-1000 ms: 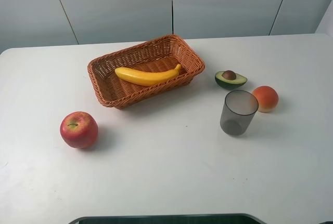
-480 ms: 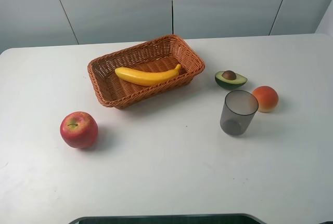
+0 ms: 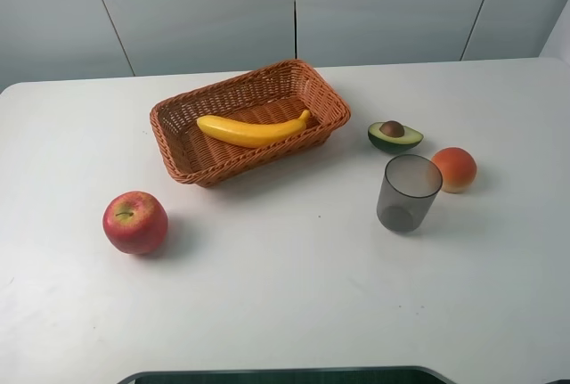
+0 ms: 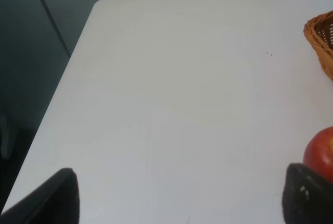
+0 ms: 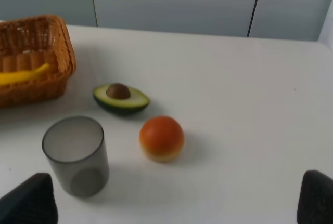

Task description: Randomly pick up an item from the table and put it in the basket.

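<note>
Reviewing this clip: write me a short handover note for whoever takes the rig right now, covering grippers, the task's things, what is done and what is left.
Left gripper: open, empty, above bare table near the red apple.
Right gripper: open, empty, facing the grey cup, the avocado half and the orange-red fruit.
The banana lies inside the basket, free of both grippers.
Done: one item is in the basket.
Left: nothing obvious; both arms are out of the overhead view.
</note>
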`<state>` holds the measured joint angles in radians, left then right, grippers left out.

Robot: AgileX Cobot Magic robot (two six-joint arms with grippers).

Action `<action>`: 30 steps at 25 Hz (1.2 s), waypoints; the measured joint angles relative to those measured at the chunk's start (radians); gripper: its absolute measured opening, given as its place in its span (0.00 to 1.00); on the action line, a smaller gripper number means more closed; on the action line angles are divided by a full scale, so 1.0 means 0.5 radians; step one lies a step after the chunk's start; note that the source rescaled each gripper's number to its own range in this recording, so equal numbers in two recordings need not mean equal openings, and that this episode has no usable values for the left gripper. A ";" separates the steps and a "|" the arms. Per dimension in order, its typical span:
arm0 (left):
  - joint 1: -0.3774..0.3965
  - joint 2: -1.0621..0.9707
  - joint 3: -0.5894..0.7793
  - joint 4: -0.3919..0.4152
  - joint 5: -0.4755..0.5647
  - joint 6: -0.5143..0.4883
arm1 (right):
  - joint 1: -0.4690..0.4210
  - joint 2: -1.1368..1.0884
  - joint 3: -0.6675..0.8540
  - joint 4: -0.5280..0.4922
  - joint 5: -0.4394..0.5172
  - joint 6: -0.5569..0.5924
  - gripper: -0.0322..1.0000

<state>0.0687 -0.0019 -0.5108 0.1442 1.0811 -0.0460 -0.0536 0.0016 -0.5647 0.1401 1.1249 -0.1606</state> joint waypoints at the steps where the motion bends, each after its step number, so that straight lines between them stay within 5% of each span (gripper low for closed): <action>1: 0.000 0.000 0.000 0.000 0.000 0.000 | 0.000 0.000 0.037 0.000 0.000 0.000 1.00; 30: 0.000 0.000 0.000 0.000 0.000 0.000 | 0.127 0.000 0.103 -0.102 -0.049 0.185 1.00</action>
<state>0.0687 -0.0019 -0.5108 0.1442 1.0811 -0.0460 0.0099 0.0016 -0.5132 0.0891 1.1003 -0.0683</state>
